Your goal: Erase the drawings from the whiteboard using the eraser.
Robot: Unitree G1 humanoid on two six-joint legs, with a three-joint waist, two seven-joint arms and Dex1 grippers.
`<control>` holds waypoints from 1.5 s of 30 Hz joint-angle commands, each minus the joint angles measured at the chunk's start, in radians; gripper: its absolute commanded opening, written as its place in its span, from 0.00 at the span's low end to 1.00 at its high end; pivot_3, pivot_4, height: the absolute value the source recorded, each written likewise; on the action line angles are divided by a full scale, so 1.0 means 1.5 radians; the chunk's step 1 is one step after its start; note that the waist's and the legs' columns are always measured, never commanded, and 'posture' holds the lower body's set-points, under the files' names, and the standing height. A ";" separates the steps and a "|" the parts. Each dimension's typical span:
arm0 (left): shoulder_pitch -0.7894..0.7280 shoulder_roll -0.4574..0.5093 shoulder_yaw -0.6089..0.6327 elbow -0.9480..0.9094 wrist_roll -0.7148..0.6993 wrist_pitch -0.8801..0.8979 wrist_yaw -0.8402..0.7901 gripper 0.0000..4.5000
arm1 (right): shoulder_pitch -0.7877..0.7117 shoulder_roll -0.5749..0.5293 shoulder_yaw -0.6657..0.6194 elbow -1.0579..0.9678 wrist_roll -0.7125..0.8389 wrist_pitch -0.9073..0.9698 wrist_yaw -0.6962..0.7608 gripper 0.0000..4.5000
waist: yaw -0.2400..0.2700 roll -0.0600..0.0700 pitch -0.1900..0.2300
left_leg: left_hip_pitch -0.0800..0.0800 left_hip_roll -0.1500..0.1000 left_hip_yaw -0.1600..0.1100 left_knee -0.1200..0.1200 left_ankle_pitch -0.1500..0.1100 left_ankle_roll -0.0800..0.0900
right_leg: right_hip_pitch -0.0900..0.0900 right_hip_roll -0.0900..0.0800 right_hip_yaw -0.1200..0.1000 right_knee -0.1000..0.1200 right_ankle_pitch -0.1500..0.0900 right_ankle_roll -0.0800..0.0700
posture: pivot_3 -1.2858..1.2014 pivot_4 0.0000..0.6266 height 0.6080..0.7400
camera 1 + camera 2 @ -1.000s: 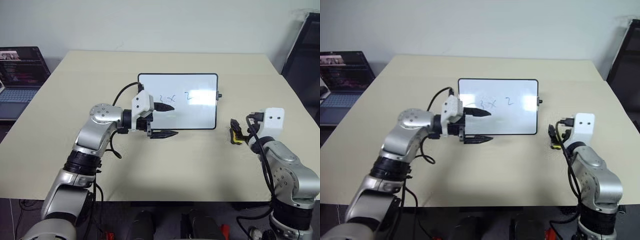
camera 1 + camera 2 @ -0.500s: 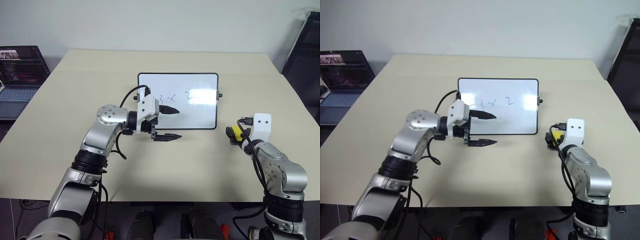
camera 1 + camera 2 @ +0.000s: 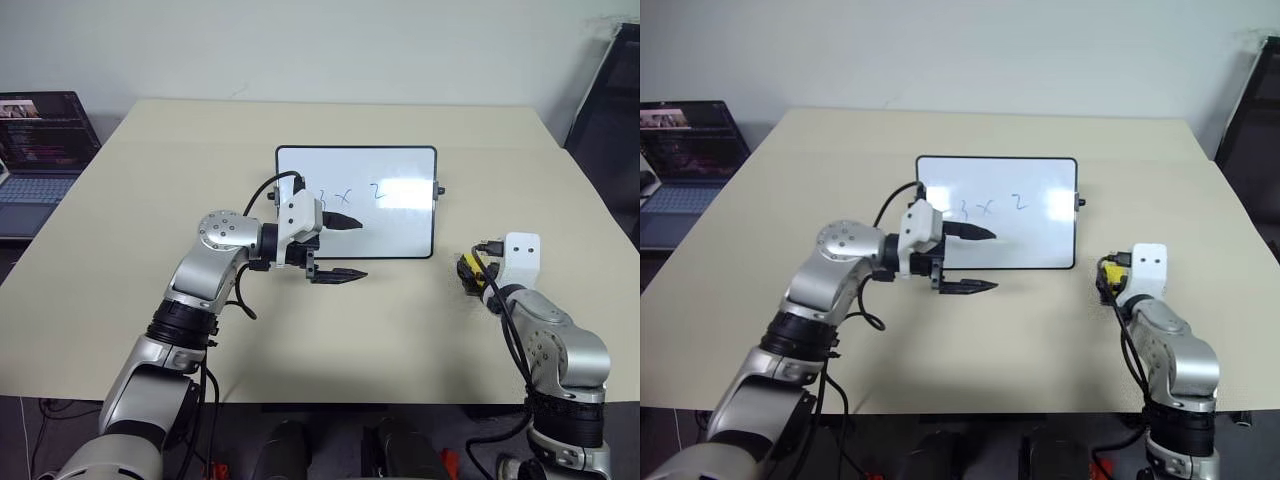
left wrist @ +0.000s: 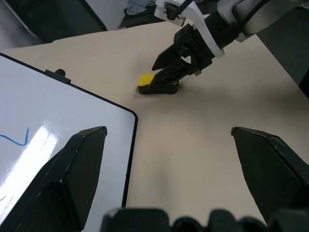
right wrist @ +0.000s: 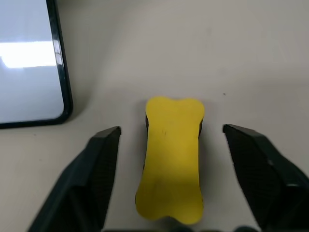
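Two tools work over a beige tabletop (image 3: 150, 220). Right tool (image 5: 166, 140) is down at the tabletop with its black fingers (image 5: 101, 169) spread on either side of the yellow eraser (image 5: 171, 162); bare gaps show between each finger and the block, so nothing is gripped. From the left wrist, the same tool (image 4: 164, 77) appears tipped down over the eraser (image 4: 146, 80), which lies flat on the tabletop just beside the whiteboard's lower right corner but apart from its frame. In the head views the eraser (image 3: 470, 268) sits right of the whiteboard (image 3: 400, 230), tucked against the white wrist housing.

Left tool (image 3: 342, 247) hangs at the whiteboard's lower left portion, pointing toward the robot's right, its two fingers (image 3: 338, 222) wide apart and empty: the upper one hangs over the white surface, the lower one (image 3: 340, 274) is in front of the near edge, over bare tabletop. Neither touches anything.

The whiteboard lies flat near the middle of the tabletop, black-framed, with a small knob (image 3: 438, 190) on its right side. Drawings (image 3: 348, 194) resembling "3 x 2" remain on its upper half, the leftmost mark partly behind the left tool.

A laptop (image 3: 40, 150) stands open off the tabletop's far left corner.
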 commanded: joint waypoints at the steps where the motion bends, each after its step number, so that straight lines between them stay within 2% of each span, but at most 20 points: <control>1: -0.003 0.003 0.006 -0.029 -0.003 0.004 0.003 1.00 | 0.003 -0.003 0.004 -0.013 -0.004 -0.001 0.005 0.49 | 0.000 0.000 0.000 | 0.000 0.000 0.000 0.000 0.000 0.000 | 0.000 0.000 0.000 0.000 0.000 0.000 | 0.52 0.24 1.00; 3: -0.003 0.003 0.006 -0.031 -0.003 0.007 0.004 1.00 | 0.006 -0.002 0.006 -0.011 -0.005 -0.002 0.005 0.32 | 0.000 0.000 0.000 | 0.000 0.000 0.000 0.000 0.000 0.000 | 0.000 0.000 0.000 0.000 0.000 0.000 | 0.52 0.24 1.00; 5: -0.004 0.002 0.005 -0.031 -0.002 0.010 0.006 1.00 | 0.006 -0.002 0.008 -0.010 -0.006 -0.002 0.005 0.24 | 0.000 0.000 0.000 | 0.000 0.000 0.000 0.000 0.000 0.000 | 0.000 0.000 0.000 0.000 0.000 0.000 | 0.52 0.24 1.00; 17: 0.005 0.017 0.017 -0.047 0.012 0.037 0.048 1.00 | 0.010 -0.015 0.009 -0.040 -0.002 -0.030 0.027 0.24 | -0.001 0.000 0.000 | 0.000 0.000 0.000 0.000 0.000 0.000 | 0.000 0.000 0.000 0.000 0.000 0.000 | 0.52 0.24 1.00; 20: 0.023 0.037 0.026 -0.073 0.031 0.066 0.090 1.00 | 0.029 -0.053 0.055 -0.095 0.001 -0.044 0.078 0.24 | -0.001 0.000 0.000 | 0.000 0.000 0.000 0.000 0.000 0.000 | 0.000 0.000 0.000 0.000 0.000 0.000 | 0.52 0.24 1.00; 24: 0.037 0.033 0.045 -0.087 0.072 0.119 0.204 1.00 | 0.047 -0.129 0.129 -0.176 -0.016 -0.045 0.122 0.24 | 0.000 0.000 0.000 | 0.000 0.000 -0.001 0.001 0.000 0.000 | 0.000 0.000 0.000 0.000 0.000 0.000 | 0.52 0.24 1.00; 27: 0.042 0.019 0.057 -0.108 0.075 0.167 0.264 1.00 | 0.024 -0.161 0.153 -0.222 -0.014 -0.026 0.138 0.24 | 0.000 0.000 0.000 | -0.001 0.000 -0.002 0.003 0.000 0.000 | 0.000 0.000 -0.001 0.001 0.000 0.000 | 0.52 0.24 1.00; 31: 0.046 0.007 0.062 -0.139 0.069 0.220 0.303 1.00 | -0.032 -0.169 0.179 -0.239 -0.007 -0.007 0.151 0.24 | 0.000 0.000 0.000 | -0.002 0.000 -0.003 0.006 0.000 0.000 | 0.000 0.000 -0.002 0.001 0.000 0.001 | 0.52 0.24 1.00; 36: 0.033 -0.004 0.061 -0.170 0.067 0.287 0.340 1.00 | -0.155 -0.149 0.238 -0.150 -0.031 -0.032 0.159 0.24 | 0.000 0.000 0.000 | -0.003 0.000 -0.003 0.008 0.000 0.000 | 0.000 0.000 -0.002 0.004 0.000 0.001 | 0.52 0.24 1.00; 42: 0.026 -0.004 0.057 -0.195 0.068 0.338 0.362 1.00 | -0.325 -0.126 0.334 0.076 -0.109 -0.138 0.195 0.24 | -0.001 0.000 0.000 | -0.002 0.000 -0.002 0.009 0.000 0.000 | -0.001 0.000 -0.002 0.007 0.000 0.001 | 0.52 0.24 1.00; 45: 0.030 0.001 0.056 -0.198 0.065 0.343 0.359 1.00 | -0.377 -0.117 0.361 0.175 -0.142 -0.197 0.218 0.24 | 0.000 0.000 0.000 | -0.002 0.000 -0.002 0.009 0.000 0.000 | -0.001 0.000 -0.002 0.007 0.000 0.001 | 0.52 0.24 1.00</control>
